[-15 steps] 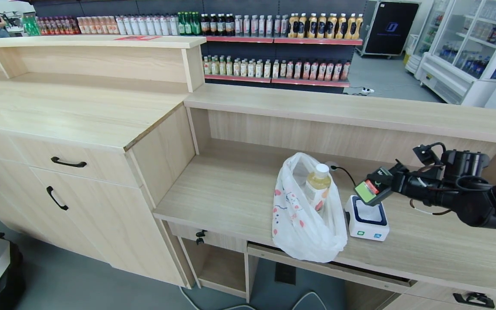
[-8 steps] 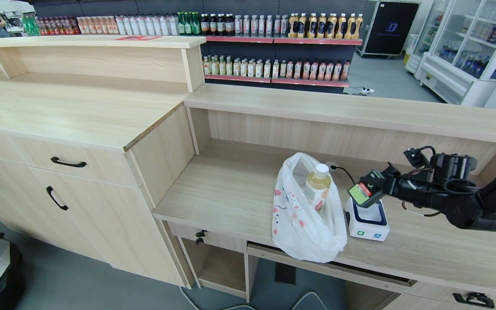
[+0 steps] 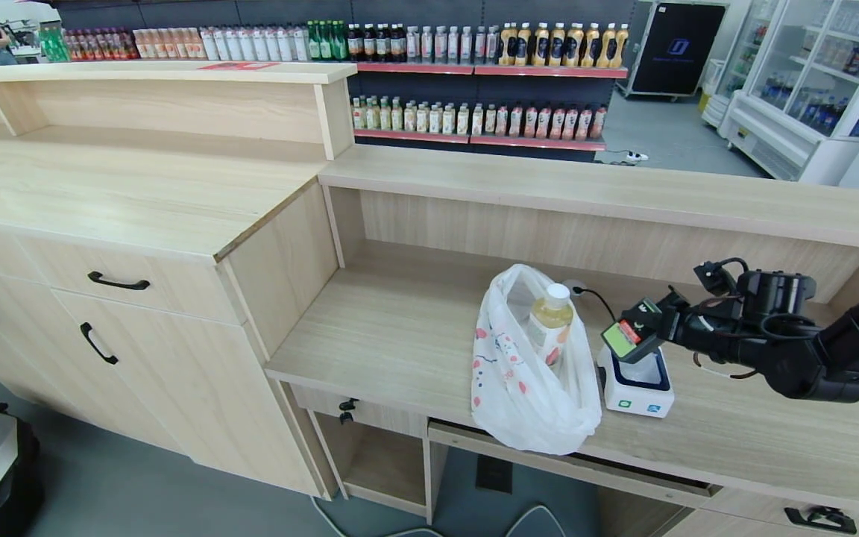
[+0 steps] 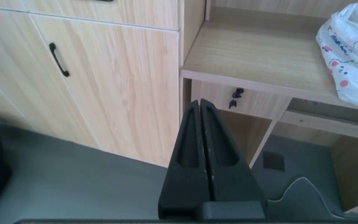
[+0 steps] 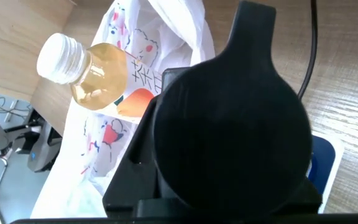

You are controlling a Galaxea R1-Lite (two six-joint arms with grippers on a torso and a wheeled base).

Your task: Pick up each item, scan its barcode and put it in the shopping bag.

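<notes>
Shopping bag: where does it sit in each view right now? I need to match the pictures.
Head view: shopping bag on the counter, left of the white scanner; right gripper holds a green pack over the scanner.
Left wrist view: shopping bag at the counter's edge, beyond the left gripper.
Right wrist view: shopping bag around the bottle.
Shared landmark: the counter.

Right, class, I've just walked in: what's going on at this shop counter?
The robot's right gripper holds a small flat green-and-red packet over the white box-shaped barcode scanner on the light wooden counter, so this item seems to be at the scanning step. Beside the scanner stands the white patterned plastic shopping bag, with a white-capped bottle of yellowish drink upright inside it. The left gripper is held high in front of the cabinets, fingers shut on nothing.
</notes>
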